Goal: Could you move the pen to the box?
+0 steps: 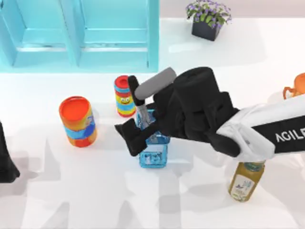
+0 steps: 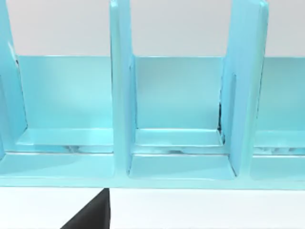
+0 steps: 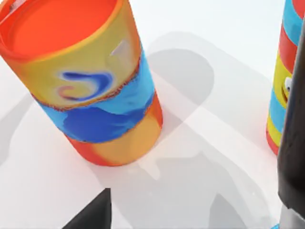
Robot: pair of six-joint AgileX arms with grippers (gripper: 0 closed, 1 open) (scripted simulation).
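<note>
While you look down from above, take the blue bottle as your landmark.
Blue bottle [image 1: 153, 155]: one, clear blue, near the middle of the tabletop [image 1: 47, 200], partly under the right arm.
Cans: two. You see the striped can [image 1: 124, 95] just behind the blue bottle and a little to its left; the orange can [image 1: 78, 121] stands farther to the bottle's left, well apart.
Other bottles: one, a yellow bottle [image 1: 245, 180] to the blue bottle's right and a little nearer the front edge.
Plant pot [image 1: 208, 18]: one, with purple flowers, far behind the blue bottle and to its right.
Box [image 1: 81, 33]: one, turquoise, with upright dividers, behind the blue bottle to its left.
Pen [image 1: 153, 85]: one, raised above the blue bottle, tilted, its black cap pointing up and back and slightly left, beside the striped can.
Right claw [image 1: 138, 121]: over the blue bottle, closed around the pen, which sticks up and back from between the fingers.
Left arm: parked at the left edge of the tabletop, well left of the blue bottle; you cannot tell how its claw stands.
</note>
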